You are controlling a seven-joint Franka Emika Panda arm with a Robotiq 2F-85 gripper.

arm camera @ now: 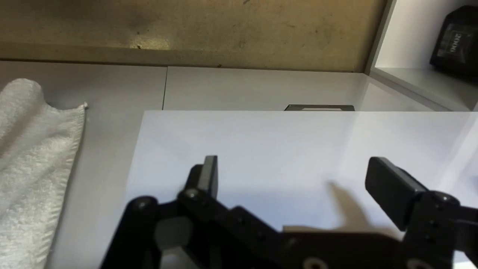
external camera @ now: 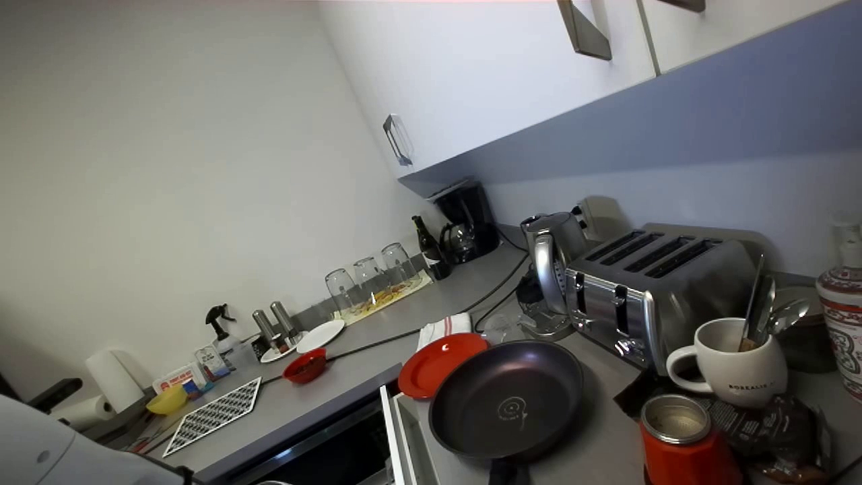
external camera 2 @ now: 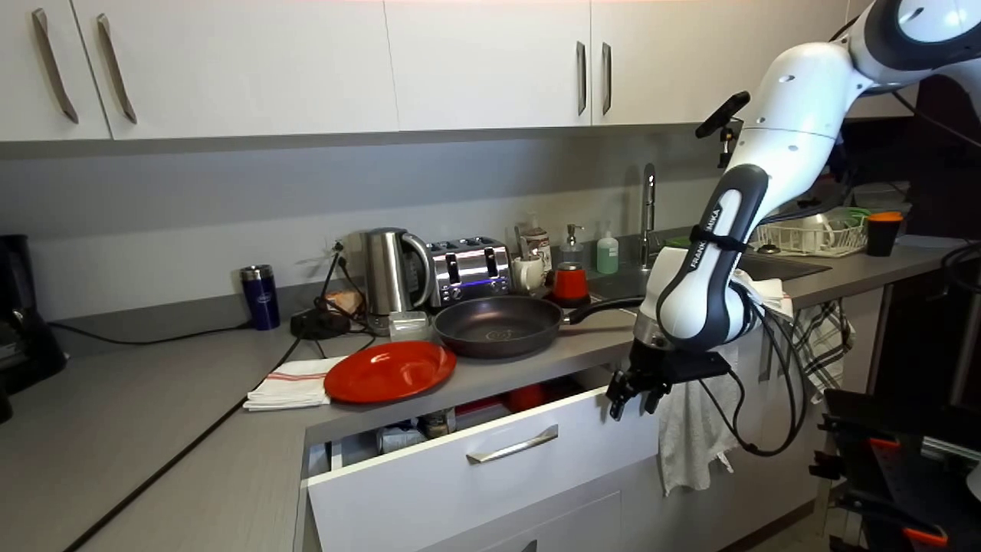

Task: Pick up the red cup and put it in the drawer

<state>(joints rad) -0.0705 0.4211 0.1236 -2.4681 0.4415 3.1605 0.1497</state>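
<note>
The drawer (external camera 2: 398,498) is pulled out below the counter, with a pale front and a metal handle. Its side edge shows in an exterior view (external camera: 390,431), and its pale front fills the middle of the wrist view (arm camera: 242,142). A red rounded object (external camera 2: 526,395), possibly the red cup, sits inside the drawer, partly hidden by the counter and the drawer front. My gripper (external camera 2: 633,406) hangs at the right end of the drawer front. In the wrist view the fingers (arm camera: 291,179) are wide apart with nothing between them. Whether they touch the drawer front, I cannot tell.
A red plate (external camera 2: 391,372) and a dark pan (external camera 2: 498,326) stand on the counter above the drawer. A red container (external camera 2: 569,284) with a metal top (external camera: 675,419) is behind the pan. A white towel (external camera 2: 693,429) hangs right of the drawer, beside the gripper.
</note>
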